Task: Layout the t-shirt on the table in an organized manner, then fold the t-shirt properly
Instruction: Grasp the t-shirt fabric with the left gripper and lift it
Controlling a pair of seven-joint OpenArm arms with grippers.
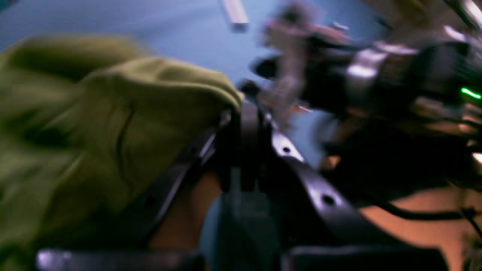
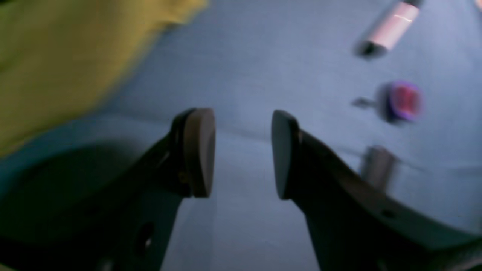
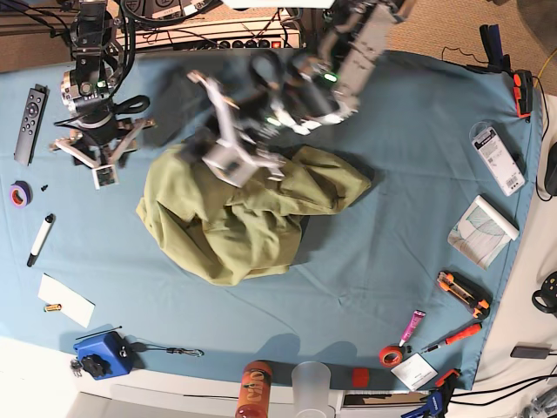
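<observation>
The olive-green t-shirt (image 3: 235, 218) lies crumpled in a heap in the middle of the light blue table (image 3: 392, 252). My left gripper (image 3: 228, 164) is over the heap's upper edge. In the blurred left wrist view its jaws (image 1: 244, 109) are shut, with a fold of the t-shirt (image 1: 113, 124) running up to their tip. My right gripper (image 3: 103, 172) hangs over bare table left of the shirt. In the right wrist view it (image 2: 241, 154) is open and empty, and the t-shirt (image 2: 56, 56) fills the upper left corner.
A remote (image 3: 30, 111), a purple tape roll (image 3: 19, 193), a white marker (image 3: 39, 237) and a paper slip (image 3: 65, 300) lie at the left. A blue box (image 3: 100, 355), an orange bottle (image 3: 254, 392) and a cup (image 3: 312, 383) stand at the front. Tools (image 3: 461, 292) and a booklet (image 3: 483, 228) lie at the right.
</observation>
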